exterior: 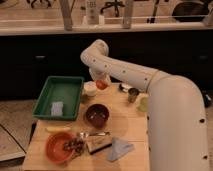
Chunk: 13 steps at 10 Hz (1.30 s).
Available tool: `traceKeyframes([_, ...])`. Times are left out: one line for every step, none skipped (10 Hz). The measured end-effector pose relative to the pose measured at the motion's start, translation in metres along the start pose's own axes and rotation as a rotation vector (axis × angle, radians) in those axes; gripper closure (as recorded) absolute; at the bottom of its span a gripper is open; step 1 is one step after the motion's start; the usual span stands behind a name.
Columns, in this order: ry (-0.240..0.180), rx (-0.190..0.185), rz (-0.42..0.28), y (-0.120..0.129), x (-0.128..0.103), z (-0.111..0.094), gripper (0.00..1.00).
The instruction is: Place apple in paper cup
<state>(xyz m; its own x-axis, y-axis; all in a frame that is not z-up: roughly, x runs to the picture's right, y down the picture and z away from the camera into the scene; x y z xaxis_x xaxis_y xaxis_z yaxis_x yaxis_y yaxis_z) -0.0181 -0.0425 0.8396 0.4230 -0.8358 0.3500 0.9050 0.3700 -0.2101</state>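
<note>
The apple [101, 84], small and red-orange, is held in my gripper [100, 81] at the end of the white arm, just above and to the right of the paper cup. The paper cup [90, 89] is short and cream-coloured and stands upright at the back of the wooden table, beside the green tray. The gripper is shut on the apple and hovers a little above the cup's rim level.
A green tray [59, 95] with a pale sponge lies at the left. A dark bowl [96, 115] sits mid-table. A shiny metal cup [133, 94] and a pale green cup [143, 103] stand right. An orange bowl [59, 146], a banana [57, 129] and a blue cloth [120, 148] lie at the front.
</note>
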Motion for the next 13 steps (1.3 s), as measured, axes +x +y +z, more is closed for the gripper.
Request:
traceKeyframes([0.004,0.001,-0.004,-0.001,0.001,0.001,0.95])
traceKeyframes([0.007,0.004,-0.013,-0.006,-0.001,0.001,0.95])
traceKeyframes([0.01,0.006,-0.02,-0.008,-0.002,0.002,0.95])
traceKeyframes([0.014,0.007,-0.025,-0.009,-0.002,0.002,0.95])
traceKeyframes([0.02,0.008,-0.029,-0.009,-0.001,0.002,0.95])
traceKeyframes([0.024,0.012,-0.034,-0.011,0.0,0.002,0.95])
traceKeyframes([0.027,0.016,-0.04,-0.015,-0.001,0.002,0.95])
traceKeyframes([0.029,0.02,-0.047,-0.018,-0.002,0.002,0.95])
traceKeyframes([0.034,0.021,-0.053,-0.018,-0.001,0.003,0.95])
traceKeyframes([0.038,0.025,-0.055,-0.018,0.0,0.003,0.95])
traceKeyframes([0.041,0.027,-0.057,-0.018,0.0,0.004,0.95])
traceKeyframes([0.045,0.033,-0.062,-0.02,0.0,0.005,0.95])
traceKeyframes([0.046,0.037,-0.067,-0.023,0.0,0.006,0.95])
